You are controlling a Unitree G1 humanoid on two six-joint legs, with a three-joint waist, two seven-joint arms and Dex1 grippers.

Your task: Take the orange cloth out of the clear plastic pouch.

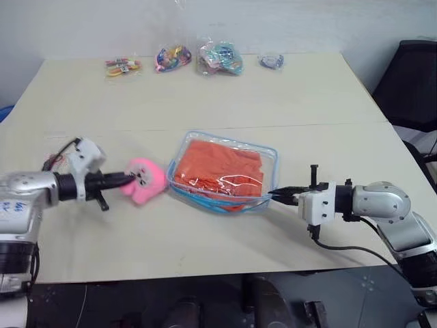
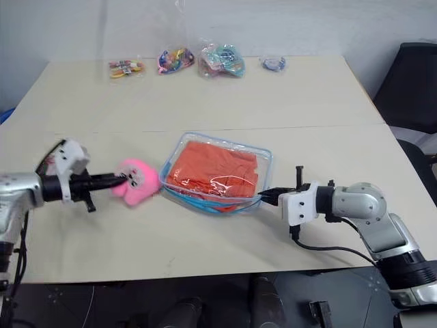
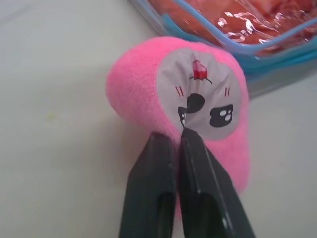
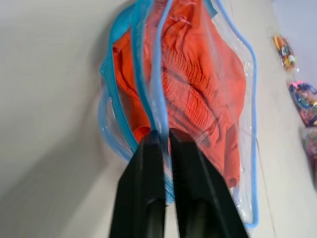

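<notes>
Clear plastic pouch (image 1: 225,171) with blue edging lies mid desk (image 1: 205,102), orange cloth (image 1: 222,167) folded inside, not yet out. Pink plush charm (image 1: 145,180) sits just beside pouch's left end. Left end effector (image 3: 182,136) at charm's face patch, fingers (image 3: 148,198) nearly together, tips touching plush; grip uncertain. Right end effector (image 4: 161,134) at pouch's right edge, blue rim between narrowly parted fingers; hold unclear. Small bags of colourful items (image 1: 198,60) along desk's far edge.
</notes>
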